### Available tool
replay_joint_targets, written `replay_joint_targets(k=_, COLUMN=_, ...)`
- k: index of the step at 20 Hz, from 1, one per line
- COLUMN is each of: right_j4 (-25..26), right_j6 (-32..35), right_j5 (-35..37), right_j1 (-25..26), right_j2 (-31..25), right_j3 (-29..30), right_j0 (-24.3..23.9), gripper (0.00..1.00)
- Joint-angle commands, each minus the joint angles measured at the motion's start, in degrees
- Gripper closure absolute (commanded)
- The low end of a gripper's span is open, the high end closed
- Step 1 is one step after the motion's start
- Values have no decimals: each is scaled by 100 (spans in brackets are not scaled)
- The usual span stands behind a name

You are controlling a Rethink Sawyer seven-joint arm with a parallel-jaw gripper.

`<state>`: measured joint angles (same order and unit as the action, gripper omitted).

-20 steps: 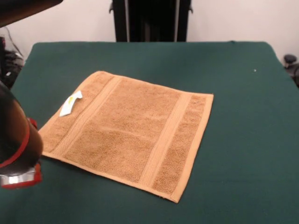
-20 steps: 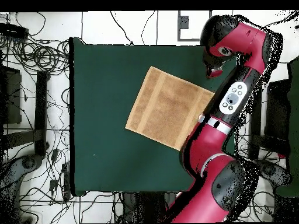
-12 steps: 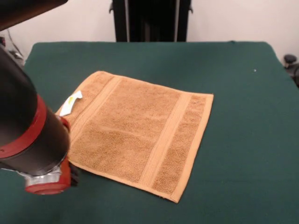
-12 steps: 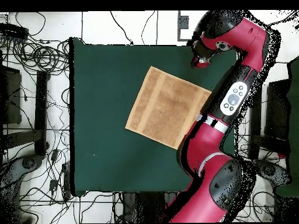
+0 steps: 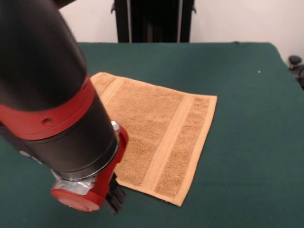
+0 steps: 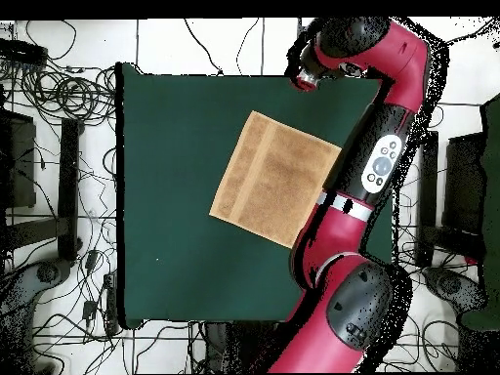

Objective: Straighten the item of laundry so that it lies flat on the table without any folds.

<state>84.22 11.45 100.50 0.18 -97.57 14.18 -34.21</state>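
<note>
- Black jaws (image 5: pixel 115 198) poke out under the red wrist in the front view, well above the worktop (image 5: pixel 247 142) at the towel's near edge; I cannot tell whether they are spread or pressed together.
- The towel (image 5: pixel 156 137) lies open near mid-worktop, turned at an angle, with no fold visible where it shows.
- Judgement: little is left to straighten. Before any pinch, check the covered edge; if it is creased, take only that edge and draw it outward, low and slow, so the flat part is not dragged.
- The front view hides the towel's left part behind the arm (image 5: pixel 52 90).
- The overhead view shows most of the towel (image 6: pixel 273 181), one whole edge under the arm (image 6: pixel 376 156).
</note>
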Motion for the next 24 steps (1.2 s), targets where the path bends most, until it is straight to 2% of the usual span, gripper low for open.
replay_joint_targets(k=1, right_j4=-655, right_j6=2702, right_j5=-429, right_j1=-87, right_j2=1087, right_j3=511, right_j0=286, gripper=100)
replay_joint_targets(k=4, right_j4=-1033, right_j6=3121, right_j5=47, right_j1=-196, right_j2=1439, right_j3=827, right_j0=293, gripper=100)
replay_joint_targets(k=9, right_j4=-1401, right_j6=3436, right_j5=864, right_j1=-385, right_j2=1931, right_j3=1175, right_j0=350, gripper=100)
replay_joint_targets(k=11, right_j4=-1276, right_j6=3241, right_j5=1538, right_j1=-431, right_j2=2145, right_j3=1115, right_j0=456, gripper=100)
replay_joint_targets(k=14, right_j4=-892, right_j6=2951, right_j5=1882, right_j1=-361, right_j2=2277, right_j3=820, right_j0=650, gripper=100)
replay_joint_targets(k=18, right_j4=-485, right_j6=2769, right_j5=1997, right_j1=-273, right_j2=2399, right_j3=610, right_j0=812, gripper=100)
replay_joint_targets(k=24, right_j4=-611, right_j6=2987, right_j5=1146, right_j1=114, right_j2=2646, right_j3=727, right_j0=799, gripper=100)
